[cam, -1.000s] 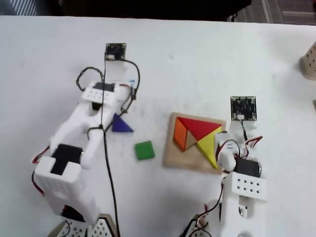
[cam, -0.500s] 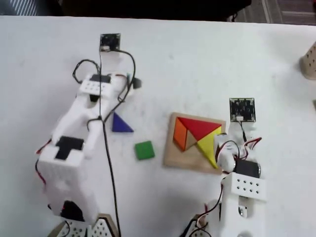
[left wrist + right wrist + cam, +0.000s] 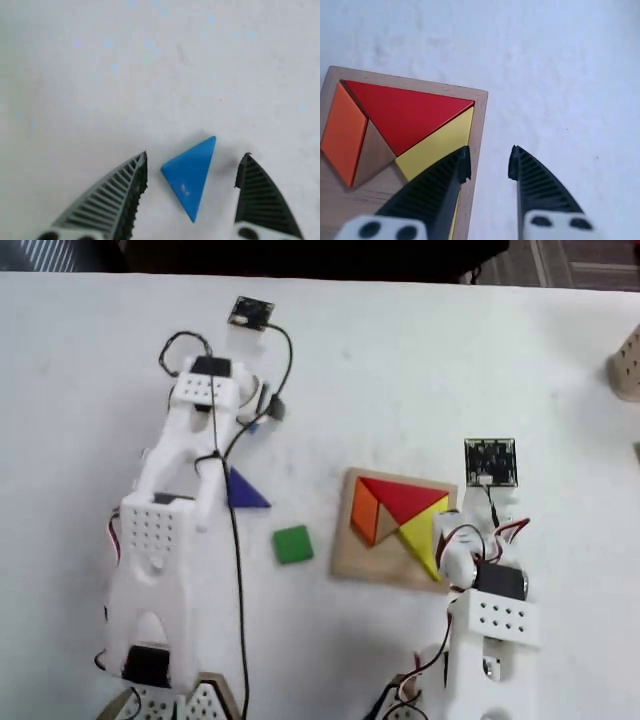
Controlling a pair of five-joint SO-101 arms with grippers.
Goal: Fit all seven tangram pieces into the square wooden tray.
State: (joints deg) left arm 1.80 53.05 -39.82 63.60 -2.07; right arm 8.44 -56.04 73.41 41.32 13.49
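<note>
Tray [image 3: 350, 558] holds red, yellow, orange pcs [image 3: 405, 498], left tool [image 3: 195, 156] spread round blue triangle [image 3: 190, 177], right tool [image 3: 490, 150] spread

No readable text, labels or numbers.

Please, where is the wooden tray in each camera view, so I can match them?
High view: the tray is right of centre, right of the green square.
Right wrist view: the tray lies partly under the right pincer.
Left wrist view: instead, a blue triangle lies between the fingers of the left pincer.
Shared landmark: the red triangle in the tray.
</note>
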